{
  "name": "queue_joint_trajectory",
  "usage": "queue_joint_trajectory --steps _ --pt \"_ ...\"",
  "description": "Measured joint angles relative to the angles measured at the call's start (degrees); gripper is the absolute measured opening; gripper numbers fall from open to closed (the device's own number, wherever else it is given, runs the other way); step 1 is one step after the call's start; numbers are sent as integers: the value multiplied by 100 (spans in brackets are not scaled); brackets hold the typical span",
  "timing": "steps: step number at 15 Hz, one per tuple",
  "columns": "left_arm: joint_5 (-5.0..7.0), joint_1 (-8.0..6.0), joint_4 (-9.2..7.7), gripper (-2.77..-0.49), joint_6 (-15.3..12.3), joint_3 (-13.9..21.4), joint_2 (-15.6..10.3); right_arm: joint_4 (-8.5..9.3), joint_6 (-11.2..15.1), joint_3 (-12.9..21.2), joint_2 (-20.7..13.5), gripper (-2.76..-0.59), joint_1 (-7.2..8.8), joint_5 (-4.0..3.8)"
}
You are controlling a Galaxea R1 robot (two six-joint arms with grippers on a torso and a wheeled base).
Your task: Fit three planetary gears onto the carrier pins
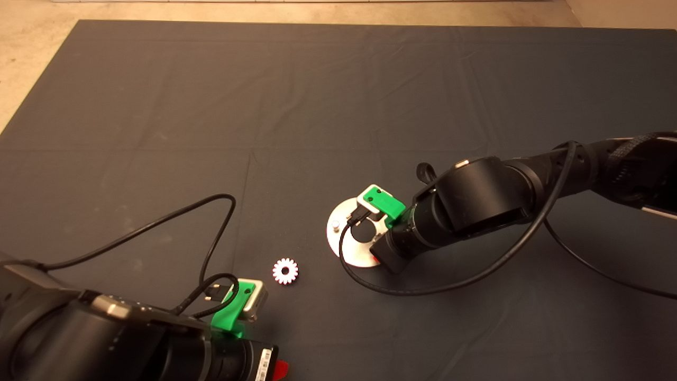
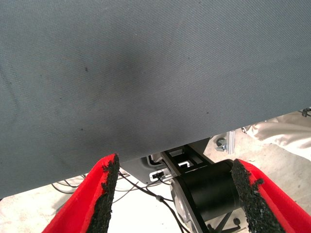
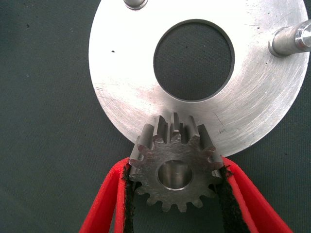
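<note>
Gear (image 3: 176, 172) pinched between red fingers (image 3: 109, 194) of right gripper (image 3: 176, 194), flat, centre hole facing up, over near edge of disc (image 3: 126, 73). Whether bore sits on pin: cannot tell. Two pins visible on disc, one (image 3: 291, 41) upright at rim, another (image 3: 135, 4) at far edge. Disc lies flat on mat (image 1: 317, 95), right of centre. Second gear (image 1: 285, 271) lies loose on mat, left of disc, apart from it. Left gripper (image 2: 177, 199) parked at lower left, fingers spread, holding nothing.
</note>
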Motion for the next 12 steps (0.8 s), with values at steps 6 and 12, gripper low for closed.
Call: queue_joint_trajectory --steps 6,12 --pt "0 -2 1 -164 0 0 0 -2 -20 -37 100 -242 -17 -45" --pt "0 -2 1 -164 0 0 0 -46 -20 -50 151 -242 -50 -69"
